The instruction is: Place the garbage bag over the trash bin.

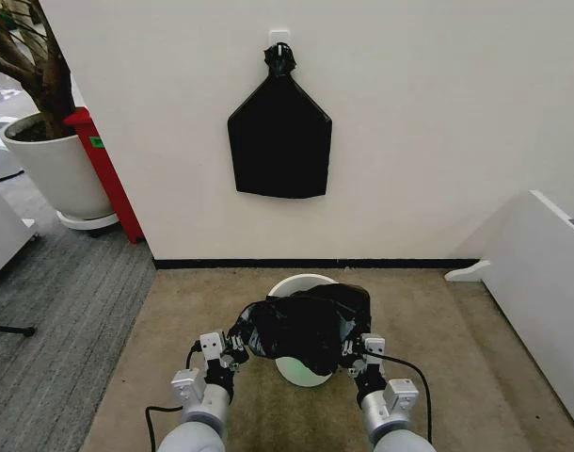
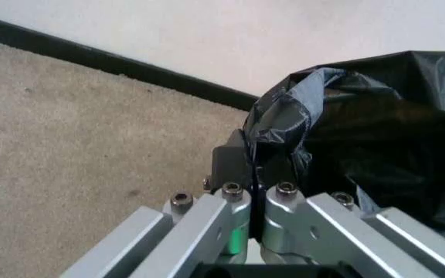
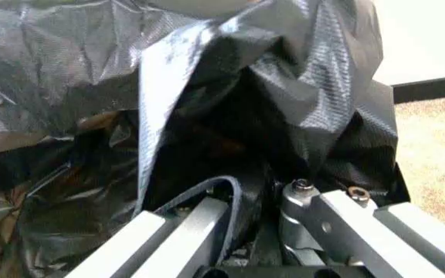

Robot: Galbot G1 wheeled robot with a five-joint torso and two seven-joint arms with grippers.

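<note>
The rumpled, glossy black garbage bag [image 1: 310, 325] is stretched between my two grippers just above the round cream-white trash bin [image 1: 299, 281], covering most of its mouth. My left gripper [image 1: 232, 350] is shut on the bag's left edge [image 2: 273, 130], its fingers [image 2: 234, 205] pressed together on the plastic. My right gripper [image 1: 355, 350] is shut on the bag's right edge, and folds of the bag [image 3: 207, 98] crowd its fingers [image 3: 303, 194]. The bin's far rim and a near part of its wall [image 1: 301, 374] show around the bag.
A flat black bag bundle [image 1: 279, 141] hangs on the white wall behind the bin. A white planter pot [image 1: 56, 165] with a tree and a red object [image 1: 103, 165] stand at the left. A white panel [image 1: 541, 282] lies at the right. Tan carpet [image 1: 456, 348] surrounds the bin.
</note>
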